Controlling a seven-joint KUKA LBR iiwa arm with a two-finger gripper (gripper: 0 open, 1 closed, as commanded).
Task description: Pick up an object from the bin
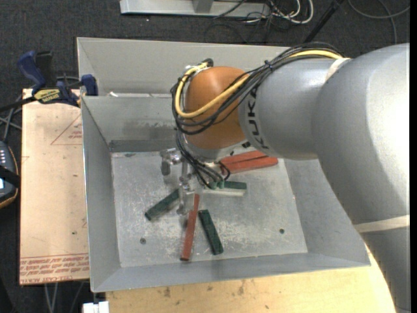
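Note:
My gripper (186, 186) hangs low over the middle of the bin, below the arm's orange cover. Right under it several flat bars meet. A long red-brown stick (189, 230) runs from the gripper down toward the bin's front wall. A dark green bar (163, 205) lies slanted to its left, with its upper end by the gripper. Another dark green bar (210, 231) lies to the right of the red-brown stick. What the gripper touches is hidden by its own body.
A red bar (251, 163) lies right of the gripper, partly under the arm. A pale green piece (229, 187) sits just below it. The arm covers the bin's right and back parts.

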